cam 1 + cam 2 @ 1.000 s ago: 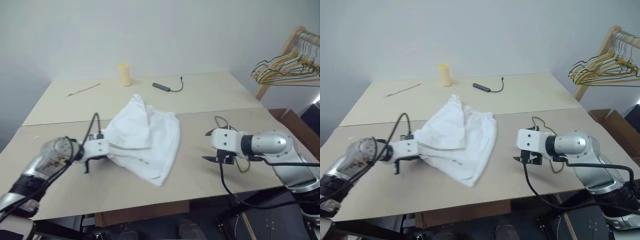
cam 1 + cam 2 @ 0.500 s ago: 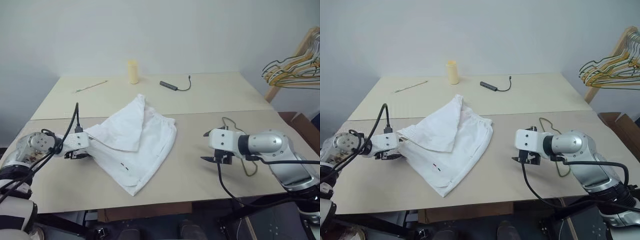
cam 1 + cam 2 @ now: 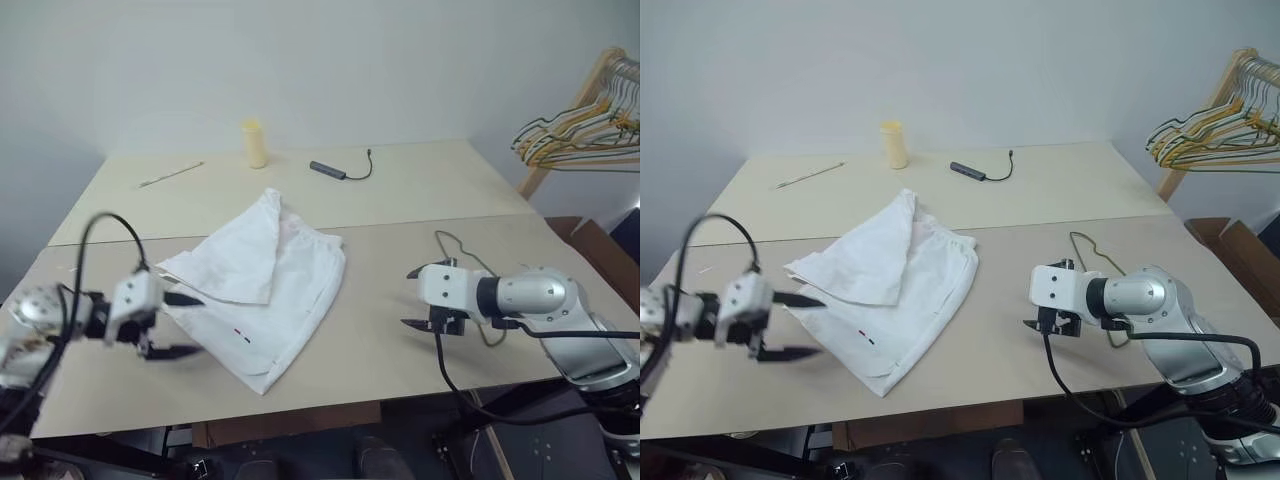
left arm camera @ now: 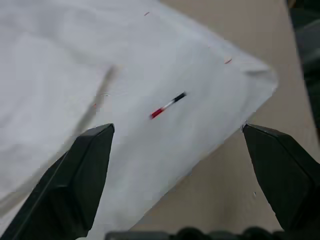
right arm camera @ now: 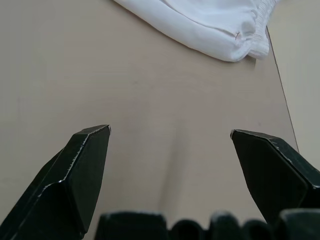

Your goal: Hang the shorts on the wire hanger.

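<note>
Large pale beige wooden table (image 3: 420, 200), two boards butted with a seam across the middle. White soft fabric shorts (image 3: 262, 290) lie crumpled and partly folded on the near board, left of centre, one flap doubled over; gathered elastic waistband toward the right, small dark-and-red hem mark (image 4: 168, 105) on the near leg.

Wooden rack with cluster of yellow, green and dark hangers (image 3: 580, 135) off the table's right end.

Right gripper (image 3: 432, 325): black fingers spread wide, nothing between them, hovering low over bare table right of the shorts; the right wrist view shows the waistband corner well ahead, apart from the fingers (image 5: 80, 170).

Left gripper (image 3: 178, 325): fingers released, wide apart, holding nothing. It sits at the shorts' left edge; one fingertip looks to overlap the cloth edge, contact unclear, blurred. In the left wrist view the black fingers (image 4: 75, 175) frame the hem mark with the cloth lying flat beyond.

Thin grey-olive metal wire hanger (image 3: 462, 262) lies flat on the table behind the right arm, mostly hidden by it, well apart from the shorts.

Far board: pale yellow cylindrical cup (image 3: 254, 144), dark flat adapter with black cable (image 3: 340, 170), thin light stick (image 3: 170, 176).
</note>
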Available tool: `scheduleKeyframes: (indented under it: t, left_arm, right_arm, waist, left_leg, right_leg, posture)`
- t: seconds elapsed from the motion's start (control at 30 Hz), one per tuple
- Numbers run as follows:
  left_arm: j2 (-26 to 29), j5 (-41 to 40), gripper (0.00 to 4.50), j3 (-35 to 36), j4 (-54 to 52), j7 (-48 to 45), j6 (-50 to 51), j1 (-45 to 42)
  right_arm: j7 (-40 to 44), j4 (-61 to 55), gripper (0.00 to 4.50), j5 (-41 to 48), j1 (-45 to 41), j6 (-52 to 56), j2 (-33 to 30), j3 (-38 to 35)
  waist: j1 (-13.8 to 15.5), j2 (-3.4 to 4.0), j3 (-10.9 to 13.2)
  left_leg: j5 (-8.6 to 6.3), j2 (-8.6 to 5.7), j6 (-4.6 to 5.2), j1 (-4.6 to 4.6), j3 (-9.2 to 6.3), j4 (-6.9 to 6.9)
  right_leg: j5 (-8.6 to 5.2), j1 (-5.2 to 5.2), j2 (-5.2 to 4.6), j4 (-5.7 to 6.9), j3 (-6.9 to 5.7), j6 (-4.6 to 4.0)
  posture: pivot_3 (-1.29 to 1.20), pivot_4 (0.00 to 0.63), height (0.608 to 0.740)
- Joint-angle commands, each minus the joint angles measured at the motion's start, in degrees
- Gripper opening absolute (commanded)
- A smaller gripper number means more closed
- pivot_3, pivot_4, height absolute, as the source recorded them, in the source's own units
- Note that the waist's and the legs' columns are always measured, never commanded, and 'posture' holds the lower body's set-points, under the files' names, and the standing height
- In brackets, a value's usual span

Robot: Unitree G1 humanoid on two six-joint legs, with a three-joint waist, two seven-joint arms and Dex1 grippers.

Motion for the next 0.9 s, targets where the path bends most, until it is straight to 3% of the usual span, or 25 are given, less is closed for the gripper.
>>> scheduleKeyframes:
  t: [0.03, 0.2, 0.6, 0.7, 0.9]
  left_arm:
    - [-4.6, -2.9, 4.46, 0.0, -8.3, 5.0, 3.7, 2.1]
    - [-12.3, 1.9, 4.46, -3.3, -14.3, 14.0, 4.6, 5.8]
    - [-10.3, 12.8, 4.46, -9.6, -17.1, 19.9, 10.0, 6.2]
    - [-10.1, 13.3, 3.89, -10.6, -17.7, 19.8, 11.4, 5.7]
    - [-9.9, 14.7, 1.88, -11.0, -17.7, 21.2, 11.6, 5.6]
  right_arm:
    - [-1.2, -1.1, 4.5, -0.3, -0.8, 0.2, 0.1, -1.6]
    - [-1.8, -2.1, 4.5, -0.1, 0.2, 0.9, -0.3, -2.1]
    - [-2.4, -1.9, 4.5, -0.9, -0.2, 0.7, 0.2, -1.3]
    - [-2.7, -1.5, 4.5, -1.1, -0.6, 0.5, 0.4, -1.2]
    - [-2.9, -1.1, 4.5, -1.5, -0.7, 0.3, 0.5, -1.1]
  waist:
    - [0.1, -0.02, 0.0]
    - [0.2, -0.11, -0.1]
    - [-0.2, -0.1, -0.1]
    - [-0.1, -0.08, -0.1]
    - [0.0, -0.07, -0.1]
  left_leg:
    - [0.0, 0.0, 0.0, 0.0, 0.0, 0.01]
    - [0.0, -0.04, 0.0, 0.1, -0.03, 0.05]
    - [0.0, -0.03, 0.0, 0.25, -0.01, 0.05]
    - [0.0, -0.03, 0.0, 0.25, -0.01, 0.05]
    - [0.0, -0.03, 0.0, 0.41, -0.02, 0.05]
  right_leg:
    - [0.01, 0.0, 0.0, -0.01, 0.0, -0.01]
    - [0.02, 0.16, -0.01, -0.03, 0.01, -0.01]
    - [0.02, 0.3, 0.02, -0.06, 0.03, -0.02]
    - [0.02, 0.31, 0.02, -0.07, 0.03, -0.02]
    - [0.01, 0.51, 0.03, -0.09, 0.02, -0.02]
  posture:
    - [-0.11, 0.0, 0.74]
    - [-0.12, 0.0, 0.74]
    - [-0.11, 0.0, 0.74]
    - [-0.11, 0.0, 0.74]
    - [-0.11, 0.0, 0.74]
